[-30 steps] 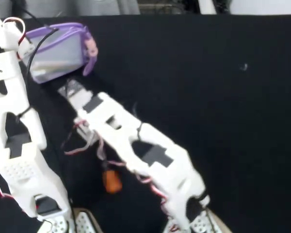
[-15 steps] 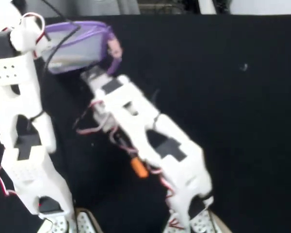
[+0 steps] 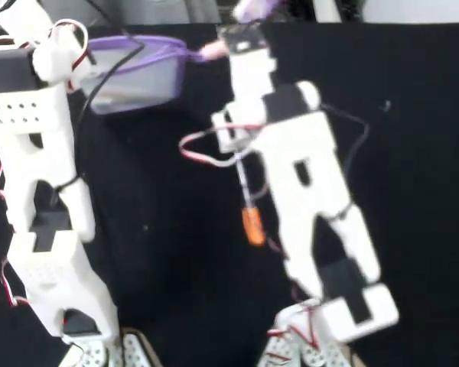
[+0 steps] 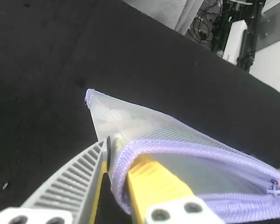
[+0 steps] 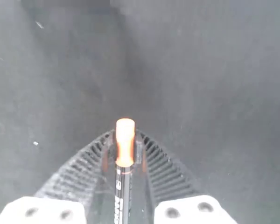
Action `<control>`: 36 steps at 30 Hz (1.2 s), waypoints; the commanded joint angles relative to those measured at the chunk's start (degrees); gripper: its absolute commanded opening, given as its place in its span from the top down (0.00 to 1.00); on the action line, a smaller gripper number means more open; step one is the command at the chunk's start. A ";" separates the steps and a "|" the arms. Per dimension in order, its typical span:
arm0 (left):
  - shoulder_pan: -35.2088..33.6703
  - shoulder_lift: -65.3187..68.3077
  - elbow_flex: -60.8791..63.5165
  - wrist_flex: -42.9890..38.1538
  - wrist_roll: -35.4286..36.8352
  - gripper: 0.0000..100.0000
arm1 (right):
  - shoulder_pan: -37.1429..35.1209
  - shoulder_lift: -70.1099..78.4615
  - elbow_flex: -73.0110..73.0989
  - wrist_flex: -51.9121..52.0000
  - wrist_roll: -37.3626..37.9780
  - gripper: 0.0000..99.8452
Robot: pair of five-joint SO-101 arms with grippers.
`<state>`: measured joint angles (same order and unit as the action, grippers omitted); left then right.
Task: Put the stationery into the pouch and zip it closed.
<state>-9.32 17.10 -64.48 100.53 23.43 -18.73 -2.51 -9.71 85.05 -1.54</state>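
Right claw (image 5: 125,145) pinches the pencil (image 5: 124,133); its arm has swung round this last second; the pouch (image 4: 186,140), nipped in the left claw (image 4: 117,156), hangs well off to its side; insertion is still to come.

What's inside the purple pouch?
Through the clear wall of the pouch no stationery shows plainly; the left gripper covers one corner. The pencil sits outside, in the right gripper.

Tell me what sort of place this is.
Likely a robotics lab bench: two white arms on a black-covered table, one gripping a pouch, the other a pencil, with equipment stands and cables behind.
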 commanded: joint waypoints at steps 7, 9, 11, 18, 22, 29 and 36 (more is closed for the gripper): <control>2.51 -4.92 -0.66 0.18 1.93 0.97 | -0.09 -19.47 -2.33 -13.80 -0.62 0.99; 2.59 -4.92 -0.66 0.18 1.93 0.97 | -1.85 -20.97 -2.24 -16.62 -0.62 0.99; 2.59 -4.92 -0.66 0.18 1.93 0.97 | -4.48 -22.37 -1.10 -20.04 -0.62 0.99; 2.07 -4.92 -0.66 0.18 1.85 0.97 | -11.43 -30.20 14.29 -40.70 -0.26 0.99; 2.33 -4.92 -0.66 0.18 1.85 0.97 | -12.75 -36.18 25.54 -52.75 -0.26 0.99; 2.51 -4.92 -0.66 0.18 1.85 0.97 | -12.75 -46.90 39.69 -71.74 -0.18 0.99; 3.82 -4.84 -0.66 0.18 1.85 0.97 | -12.40 -50.24 49.80 -92.22 -0.18 0.99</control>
<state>-7.12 17.10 -64.13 100.53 24.66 -30.68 -50.59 36.70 4.97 -1.71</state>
